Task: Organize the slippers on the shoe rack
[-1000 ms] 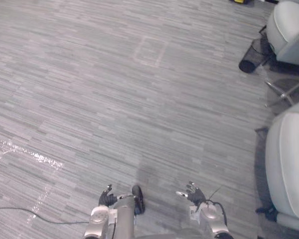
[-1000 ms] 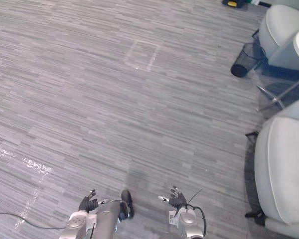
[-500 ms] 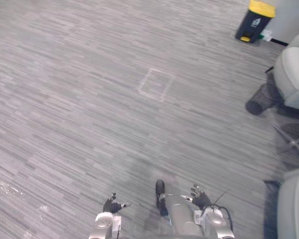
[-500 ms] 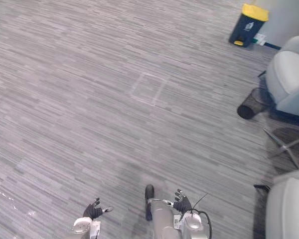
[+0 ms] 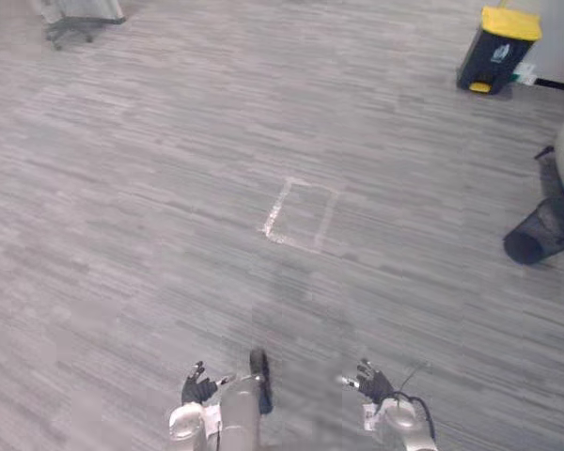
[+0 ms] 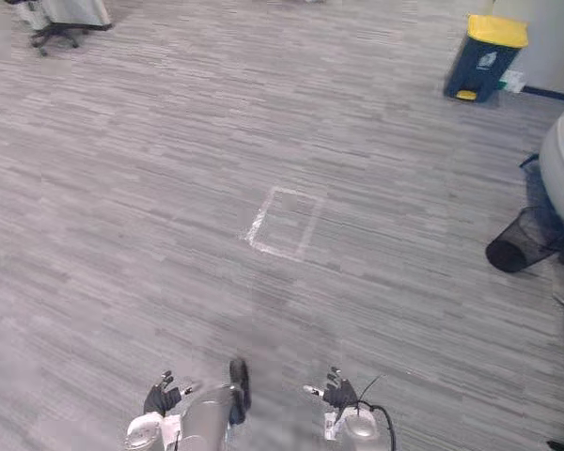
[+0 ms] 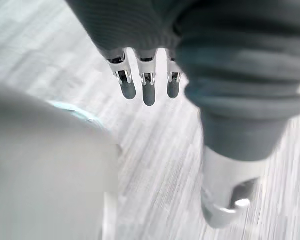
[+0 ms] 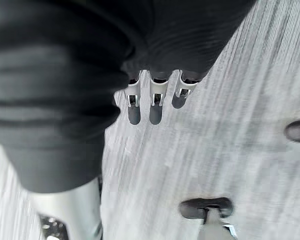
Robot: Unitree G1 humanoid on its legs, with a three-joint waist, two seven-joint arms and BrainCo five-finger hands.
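My left hand (image 5: 198, 386) hangs low at the bottom of the eye views, fingers relaxed and open, holding nothing. My right hand (image 5: 373, 383) is beside it to the right, also open and empty. In the left wrist view the straight fingers (image 7: 148, 91) point down at grey striped floor. The right wrist view gives the same: straight fingers (image 8: 155, 107) over bare carpet. Grey carpet (image 5: 169, 216) with a taped white rectangle lies ahead of the hands.
A taped white rectangle (image 5: 302, 214) marks the floor ahead. A dark bin with a yellow lid (image 5: 499, 48) stands far right. A black mesh wastebasket (image 5: 538, 235) stands upright at the right edge. An office chair base (image 5: 75, 23) is at the far left.
The camera has moved forward and turned: the taped rectangle and yellow-lidded bin came closer, the pale chairs slid out on the right. Both hands stay low and open.
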